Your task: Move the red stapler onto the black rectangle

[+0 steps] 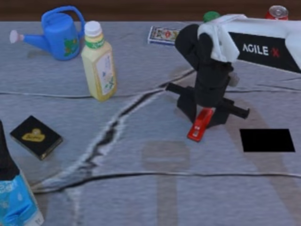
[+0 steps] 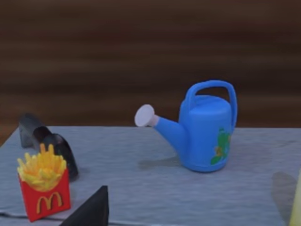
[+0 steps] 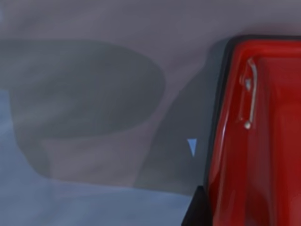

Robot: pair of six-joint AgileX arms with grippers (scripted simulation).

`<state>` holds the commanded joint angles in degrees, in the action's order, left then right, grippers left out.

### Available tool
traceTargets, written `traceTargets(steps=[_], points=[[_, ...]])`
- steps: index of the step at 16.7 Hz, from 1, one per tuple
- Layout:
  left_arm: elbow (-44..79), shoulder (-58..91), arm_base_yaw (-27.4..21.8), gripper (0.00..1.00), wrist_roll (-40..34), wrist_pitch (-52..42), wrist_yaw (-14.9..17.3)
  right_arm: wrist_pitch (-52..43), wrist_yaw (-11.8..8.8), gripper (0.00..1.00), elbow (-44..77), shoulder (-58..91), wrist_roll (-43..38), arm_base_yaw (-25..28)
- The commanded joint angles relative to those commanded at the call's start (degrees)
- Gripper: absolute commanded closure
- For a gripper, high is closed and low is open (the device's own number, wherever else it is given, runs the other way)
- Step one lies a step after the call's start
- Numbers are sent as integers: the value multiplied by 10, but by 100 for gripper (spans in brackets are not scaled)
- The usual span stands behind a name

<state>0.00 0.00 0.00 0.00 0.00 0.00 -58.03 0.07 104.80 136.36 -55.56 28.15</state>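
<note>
A blue-labelled carton (image 1: 16, 202) stood at the table's (image 1: 141, 188) near left edge, a black box with a gold emblem (image 1: 35, 136) just beyond it. Right of centre, the right gripper (image 1: 203, 115) was positioned over the red stapler (image 1: 200, 125), whose long axis ran near-to-far, tilted slightly rightward. The black rectangle (image 1: 267, 140) lay bare nearby to the right. Farther back stood a yellow bottle (image 1: 99, 63), a blue watering can (image 1: 59, 34), a card pack (image 1: 162, 35) and a red can (image 1: 277, 12). The left wrist view showed a fries box (image 2: 44, 188).
</note>
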Motion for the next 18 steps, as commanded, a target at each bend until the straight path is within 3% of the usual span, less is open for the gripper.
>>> traceTargets(steps=[9, 18], points=[[0, 0, 0, 0, 0, 0, 0, -186, -1, 100, 147, -34, 1, 4], [0, 0, 0, 0, 0, 0, 0, -204, -9, 100, 151, -44, 36, -2]])
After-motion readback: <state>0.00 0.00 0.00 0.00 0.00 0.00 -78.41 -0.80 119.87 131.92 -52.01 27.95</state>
